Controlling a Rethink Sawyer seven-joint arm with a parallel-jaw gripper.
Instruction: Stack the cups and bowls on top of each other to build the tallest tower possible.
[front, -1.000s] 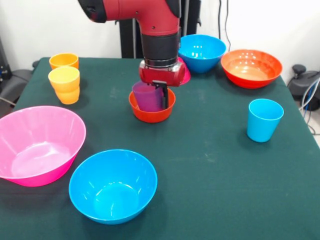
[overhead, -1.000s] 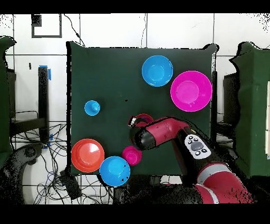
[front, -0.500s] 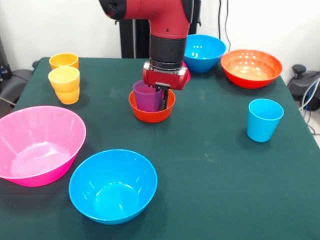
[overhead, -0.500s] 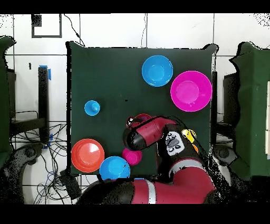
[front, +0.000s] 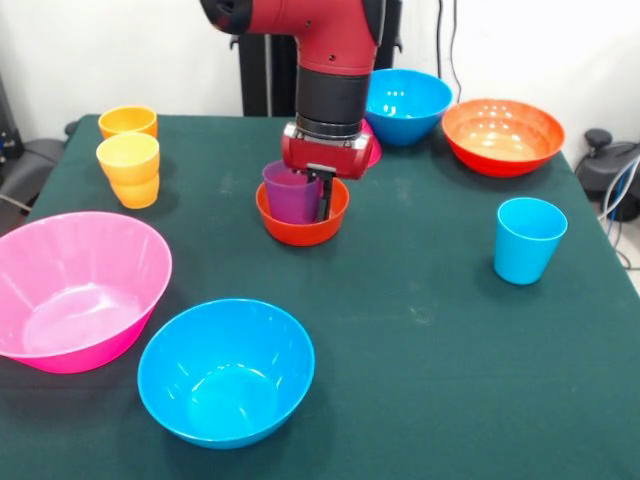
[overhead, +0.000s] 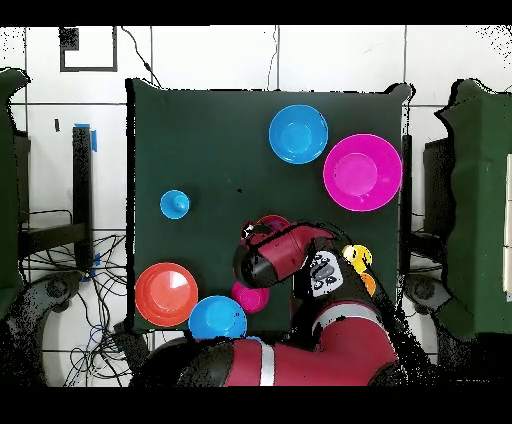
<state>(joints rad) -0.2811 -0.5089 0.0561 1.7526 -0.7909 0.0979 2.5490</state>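
Gripper (front: 322, 196), open or shut unclear, down at the purple cup (front: 290, 192), upright inside the small orange-red bowl (front: 301, 226). Overhead, hidden under the arm (overhead: 275, 255); only the bowl's edge showed there.

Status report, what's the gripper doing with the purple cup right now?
Gripper down at the purple cup, open or shut unclear. Cup upright inside the small orange-red bowl. Light blue cup stands apart; nothing in the way.
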